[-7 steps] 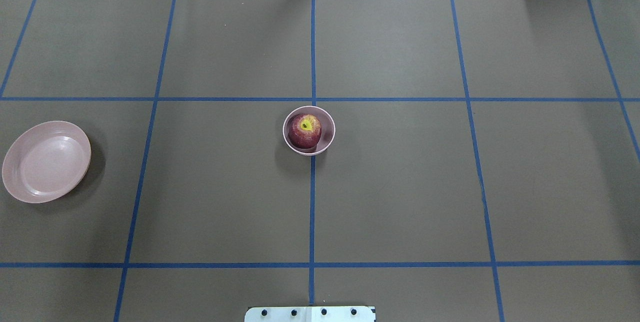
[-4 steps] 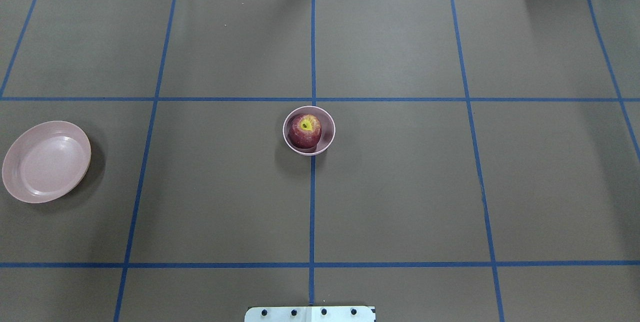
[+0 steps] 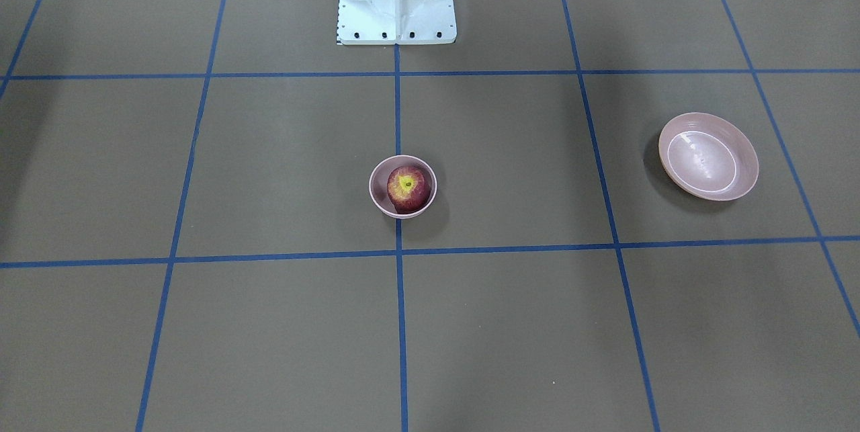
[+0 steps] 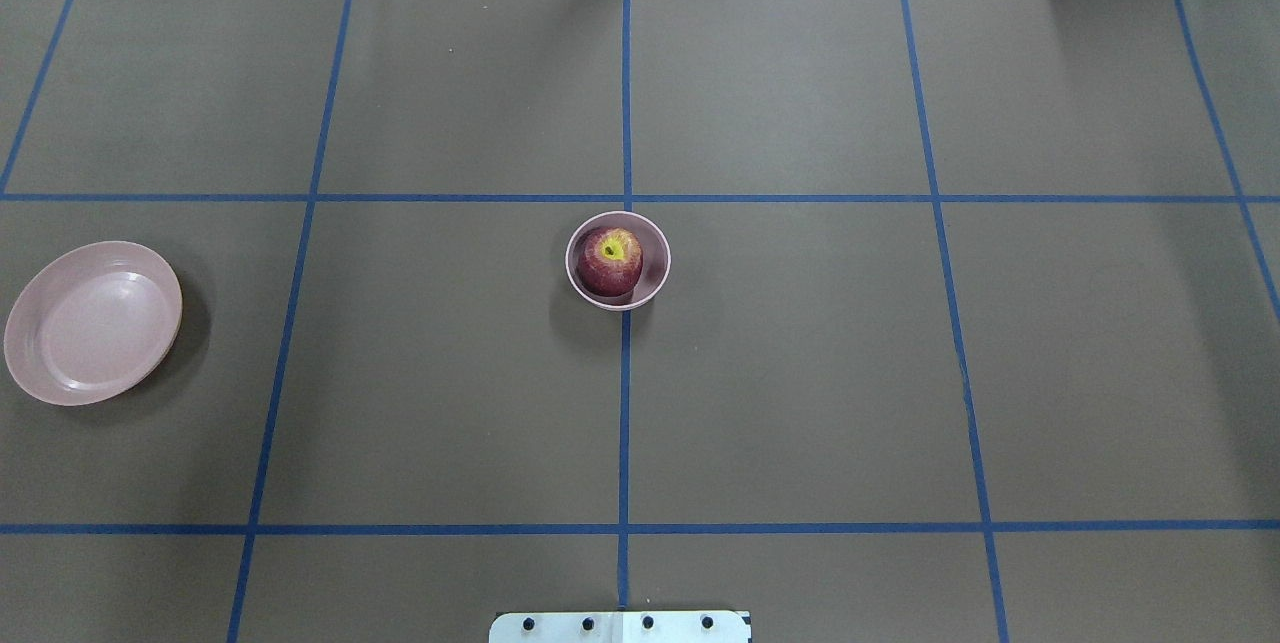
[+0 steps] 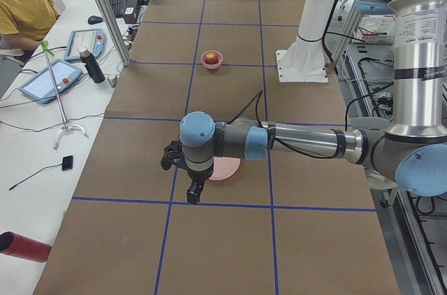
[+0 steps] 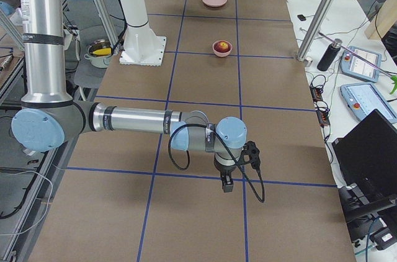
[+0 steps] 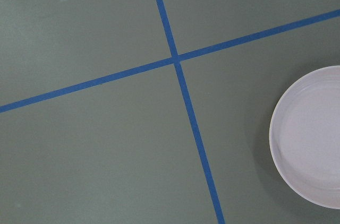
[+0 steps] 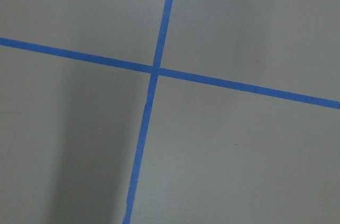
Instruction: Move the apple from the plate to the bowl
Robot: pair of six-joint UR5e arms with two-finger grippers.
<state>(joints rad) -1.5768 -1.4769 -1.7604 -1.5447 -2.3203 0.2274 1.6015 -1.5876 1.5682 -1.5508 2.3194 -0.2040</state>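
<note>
In the overhead view we see the plate at the left edge of the frame, midway down, lying flat on the brown table. To its right, at the frame's centre, the bowl stands on the middle blue tape line, just below where that line meets the upper cross line. The apple sits inside the bowl with its stem end up and its yellow-green patch showing, nearer the bowl's left wall. Apple and plate are well apart.

In the exterior left view the left gripper hangs at the centre of the frame and points down over the table. The plate is partly hidden behind its wrist. We cannot tell whether its fingers are apart or together. Its wrist camera shows a tape cross at upper centre and the plate at the right edge.

In the exterior right view the right gripper points down at lower centre, just beside a tape line and well apart from the bowl near the top of the frame. We cannot tell how its fingers stand either. Its wrist camera shows a second tape cross on the table.
</note>
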